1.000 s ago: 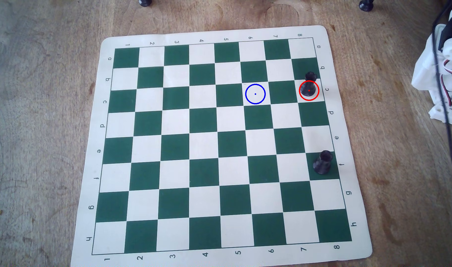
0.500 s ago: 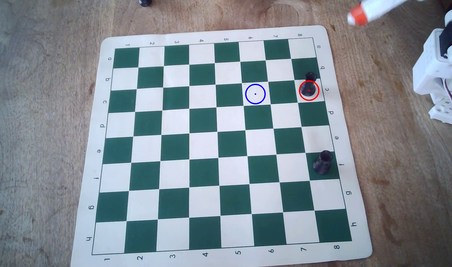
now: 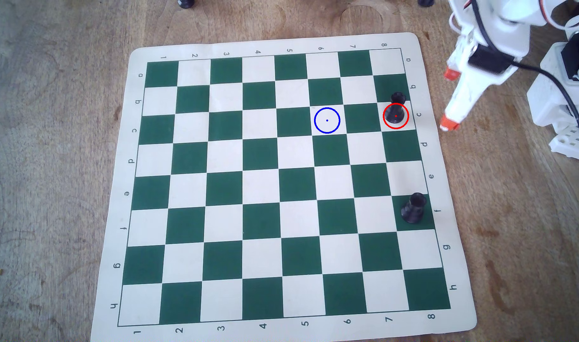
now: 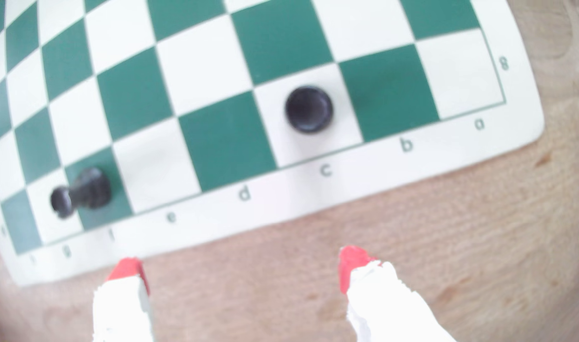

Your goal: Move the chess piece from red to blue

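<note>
The black chess piece (image 3: 395,110) stands upright inside the red circle (image 3: 384,121) on square c8, near the board's right edge in the overhead view. In the wrist view the chess piece (image 4: 309,109) appears from above on a white square. The blue circle (image 3: 316,126) marks an empty white square two columns to the left. My gripper (image 3: 450,98) hovers over bare wood just right of the board, open, with its orange-tipped white fingers wide apart. In the wrist view the gripper (image 4: 243,268) holds nothing, and the piece lies ahead of it.
A second black piece (image 3: 413,207) stands on square f8, lower on the right edge, seen tilted at the left in the wrist view (image 4: 84,192). The green-and-white board mat (image 3: 446,230) lies on a wooden table. The arm's white base (image 3: 564,98) sits at right. Dark pieces (image 3: 186,3) rest at the top edge.
The arm has swung down from the top right corner and now hangs beside the board's right edge, close to the piece in the red circle. Neither piece has moved.
</note>
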